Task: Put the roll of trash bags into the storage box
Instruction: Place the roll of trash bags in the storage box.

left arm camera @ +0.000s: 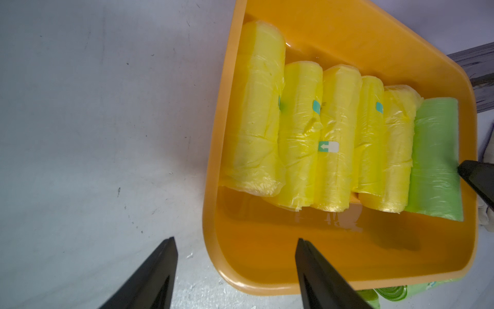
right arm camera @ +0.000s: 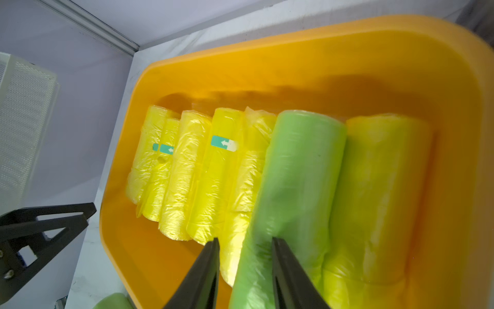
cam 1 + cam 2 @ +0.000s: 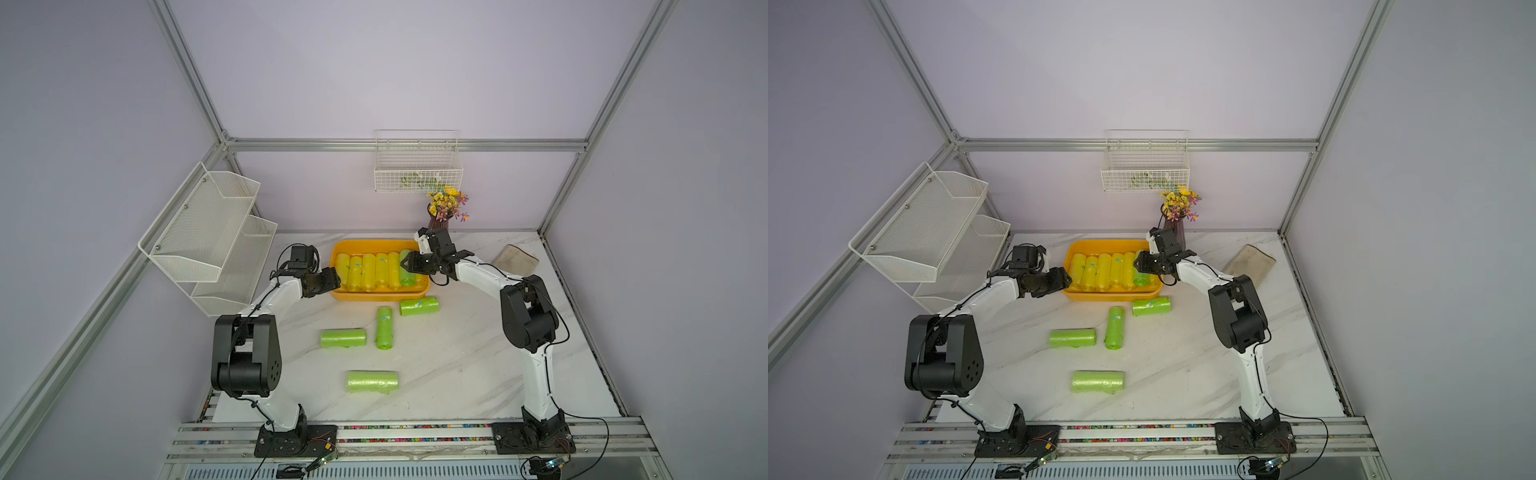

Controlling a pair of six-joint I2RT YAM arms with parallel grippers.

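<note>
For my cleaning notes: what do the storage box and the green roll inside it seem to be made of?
The storage box looks like moulded plastic, glossy: its floor shows reflections. The green roll seems to be thin plastic film, slightly translucent, with fine wrinkles.

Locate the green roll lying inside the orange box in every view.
In a top view: green roll at the storage box end nearest the vase.
In a top view: same end.
Left wrist: beyond the five yellow rolls.
Right wrist: mid-picture, largest roll.
Shared landmark: the yellow rolls beside it.
</note>
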